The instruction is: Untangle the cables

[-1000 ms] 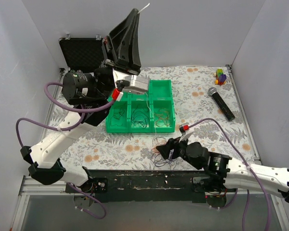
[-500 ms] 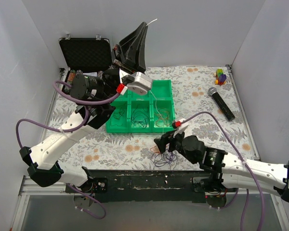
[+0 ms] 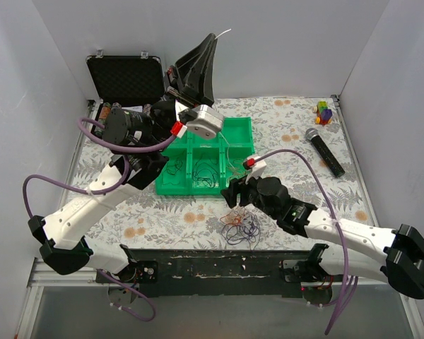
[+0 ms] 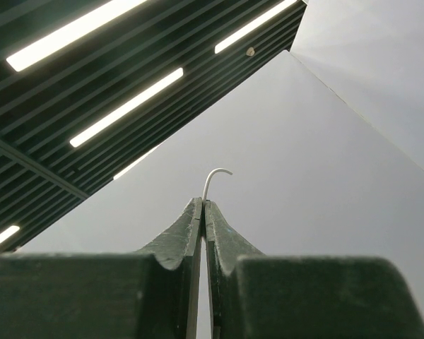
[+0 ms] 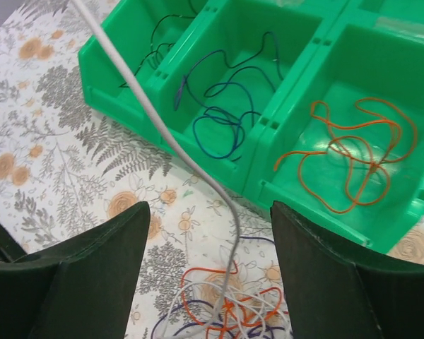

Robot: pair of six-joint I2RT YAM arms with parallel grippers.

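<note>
A small tangle of cables point(image 3: 239, 224), orange, white and purple, lies on the flowered cloth in front of a green six-compartment bin point(image 3: 198, 189). My left gripper point(image 3: 212, 39) is raised high and points upward, shut on a thin white cable point(image 4: 213, 178) whose end curls out above the fingertips. That white cable point(image 5: 198, 166) runs down into the tangle point(image 5: 240, 311). My right gripper point(image 5: 210, 236) hangs open just above the tangle, holding nothing. In the bin point(image 5: 106, 78) lie dark cables point(image 5: 152, 53), blue cables point(image 5: 222, 116) and orange cables point(image 5: 353, 152), one colour per compartment.
An open black case point(image 3: 124, 78) stands at the back left. A microphone point(image 3: 325, 152) and a small coloured block toy point(image 3: 324, 111) lie at the back right. White walls close in both sides and the back.
The left gripper sank and shifted right with the white cable, then held still. The right gripper moved from the tangle's right side up towards the bin's front wall, staying open.
</note>
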